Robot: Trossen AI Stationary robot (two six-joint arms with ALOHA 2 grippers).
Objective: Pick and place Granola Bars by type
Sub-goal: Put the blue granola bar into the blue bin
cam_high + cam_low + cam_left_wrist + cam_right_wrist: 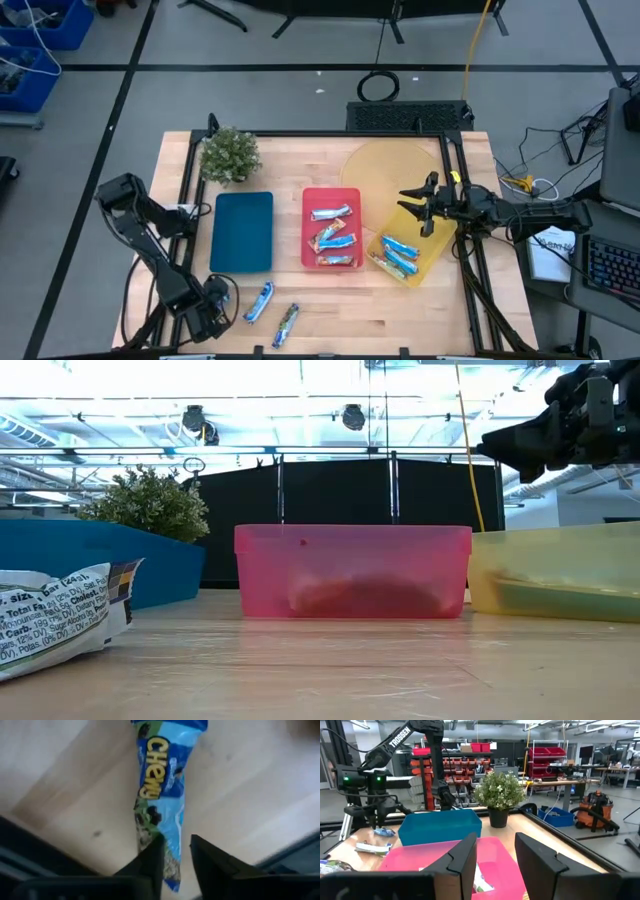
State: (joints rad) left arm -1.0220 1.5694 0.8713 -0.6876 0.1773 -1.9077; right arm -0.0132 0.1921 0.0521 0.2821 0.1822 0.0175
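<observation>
My left gripper (177, 865) is low at the table's near-left corner (222, 297), part open and opening over a blue "Chewy" granola bar (162, 795). Only a blue scrap of that bar (227, 292) shows from above. Two more bars lie flat on the wood near it: a blue one (260, 300) and a greenish one (287, 322). Several bars lie in the red tray (349, 197), and a few lie in the yellow tray (440, 250). The blue tray (243, 231) holds none. My right gripper (428, 207) hangs open above the yellow tray's far end. My left gripper's two fingers stand apart above one end of the blue bar, not pinching it. The rest of the bar reaches out past the fingertips over the wood. In the right wrist view the bar (384, 832) shows just under the gripper.
A small green plant (230, 155) stands at the far-left corner behind the blue tray. A round pale disc (390, 165) lies beyond the yellow tray. Black rails run along the table's left, far and right sides. Bare wood lies along the near edge, right of the loose bars.
</observation>
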